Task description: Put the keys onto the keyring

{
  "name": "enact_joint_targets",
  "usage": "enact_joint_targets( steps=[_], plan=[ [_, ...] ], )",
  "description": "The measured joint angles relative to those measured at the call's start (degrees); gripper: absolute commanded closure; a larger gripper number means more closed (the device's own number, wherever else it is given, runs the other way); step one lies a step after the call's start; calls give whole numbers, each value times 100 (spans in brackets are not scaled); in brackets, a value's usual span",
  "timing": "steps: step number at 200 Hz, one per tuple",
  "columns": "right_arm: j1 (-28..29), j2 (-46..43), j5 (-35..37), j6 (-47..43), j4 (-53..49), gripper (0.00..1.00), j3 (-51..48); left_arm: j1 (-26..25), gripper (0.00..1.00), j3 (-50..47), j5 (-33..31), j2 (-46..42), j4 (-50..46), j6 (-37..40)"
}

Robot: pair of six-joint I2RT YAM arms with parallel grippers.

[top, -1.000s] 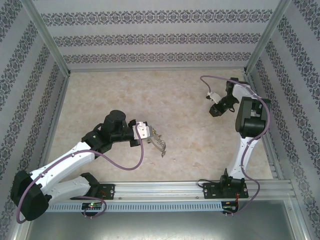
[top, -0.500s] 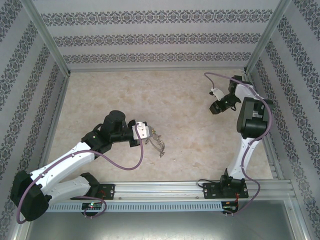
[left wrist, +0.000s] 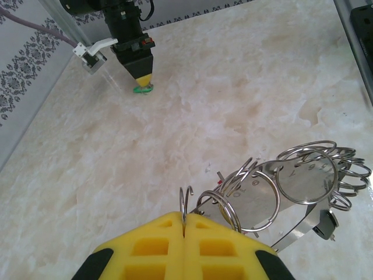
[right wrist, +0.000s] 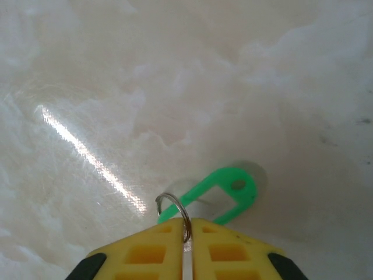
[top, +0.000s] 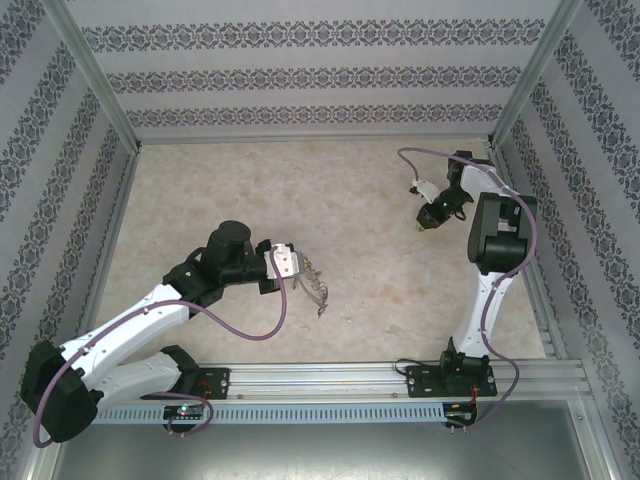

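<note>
The keyring is a thin grey metal loop strung with several silvery split rings; it hangs off my left gripper, whose yellow fingers are shut on one of its small rings. From above, that gripper sits mid-table with the keyring trailing to its right. One of the keys, green-headed, lies low against the table at the far right. My right gripper is shut on the key's small steel ring. From the left wrist, the right gripper points straight down over the green key.
The marble-patterned tabletop is fenced by patterned walls and an aluminium frame. My right arm stands close to the right wall. A purple cable loops off my left arm near the front rail.
My right gripper shifted slightly, then closed on the green key's steel ring. My left arm and the keyring have stayed put.
</note>
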Motion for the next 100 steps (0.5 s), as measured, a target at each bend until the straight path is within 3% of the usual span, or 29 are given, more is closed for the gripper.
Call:
enact_joint_targets(
  steps=[31, 40, 50, 57, 100],
  plan=[
    [11, 0, 2, -90, -26, 99, -15, 35, 100, 0, 20, 0, 2, 0],
    [11, -9, -11, -138, -11, 96, -50, 35, 100, 0, 22, -2, 2, -2],
    [11, -39, -20, -186, 9, 81, -125, 35, 100, 0, 26, 0, 0, -2],
    [11, -79, -33, -227, 22, 76, -186, 35, 100, 0, 28, 0, 2, -2],
    [59, -186, -321, -343, -31, 76, -389, 35, 100, 0, 44, 0, 2, -15]
  ],
)
